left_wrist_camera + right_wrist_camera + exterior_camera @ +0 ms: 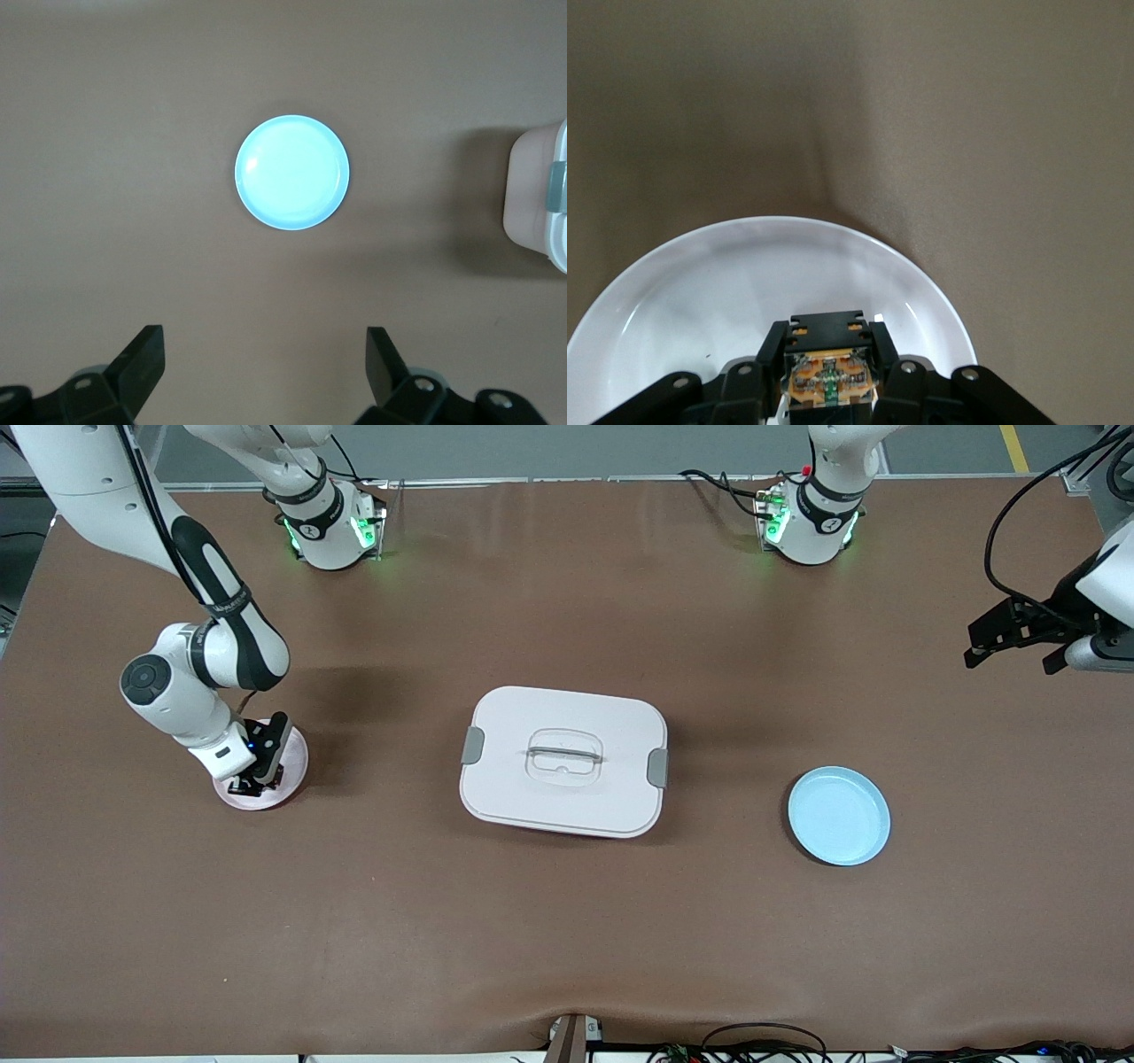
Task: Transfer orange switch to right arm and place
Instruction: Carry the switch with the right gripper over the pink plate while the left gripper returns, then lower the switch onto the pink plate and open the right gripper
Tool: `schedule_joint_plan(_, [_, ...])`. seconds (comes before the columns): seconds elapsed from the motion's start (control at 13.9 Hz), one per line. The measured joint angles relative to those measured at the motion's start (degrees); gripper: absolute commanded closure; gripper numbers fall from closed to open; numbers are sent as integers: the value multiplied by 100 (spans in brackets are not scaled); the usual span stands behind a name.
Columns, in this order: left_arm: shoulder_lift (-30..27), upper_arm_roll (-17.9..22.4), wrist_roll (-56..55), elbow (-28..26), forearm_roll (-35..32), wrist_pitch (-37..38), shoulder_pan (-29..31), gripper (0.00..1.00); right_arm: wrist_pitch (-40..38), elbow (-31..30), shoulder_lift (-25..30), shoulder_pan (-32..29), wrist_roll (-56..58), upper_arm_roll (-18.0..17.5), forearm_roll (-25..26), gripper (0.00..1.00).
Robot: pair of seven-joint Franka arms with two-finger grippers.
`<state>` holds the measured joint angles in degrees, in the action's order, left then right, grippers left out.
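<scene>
My right gripper is down over a white plate toward the right arm's end of the table. In the right wrist view the right gripper is shut on the orange switch, a small black box with an orange, see-through middle. It holds the switch just above or on the plate; I cannot tell whether they touch. My left gripper hangs open and empty in the air at the left arm's end of the table; its fingers stand wide apart.
A white lidded box with grey clasps sits mid-table and shows at the edge of the left wrist view. A light blue plate lies toward the left arm's end and is empty in the left wrist view.
</scene>
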<state>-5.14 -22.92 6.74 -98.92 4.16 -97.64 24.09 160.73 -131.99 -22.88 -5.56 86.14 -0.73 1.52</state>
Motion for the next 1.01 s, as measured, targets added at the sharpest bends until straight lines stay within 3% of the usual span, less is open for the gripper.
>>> schedule_joint_plan(0.22, [126,16,0,149,0,-1,-78,0,19,0,-30,0,-3,2,0,100])
schedule_joint_plan(0.36, [143,325,-1,168,0,-1,-507,0,19,0,-31,0,-4,6,0,100])
schedule_joint_plan(0.43, [144,640,-2,169,-1,-1,-871,0,19,0,-31,0,-4,10,0,73])
schedule_joint_plan(0.51, [146,1017,-4,169,-9,-1,-1281,0,20,0,-31,0,-6,16,0,1])
schedule_joint_plan(0.79, [163,2307,-4,169,-88,-1,-2682,0,26,11,-31,0,-17,123,0,0])
schedule_joint_plan(1.01, [172,2448,-4,169,-95,-1,-2823,0,27,30,-31,0,-84,141,0,0])
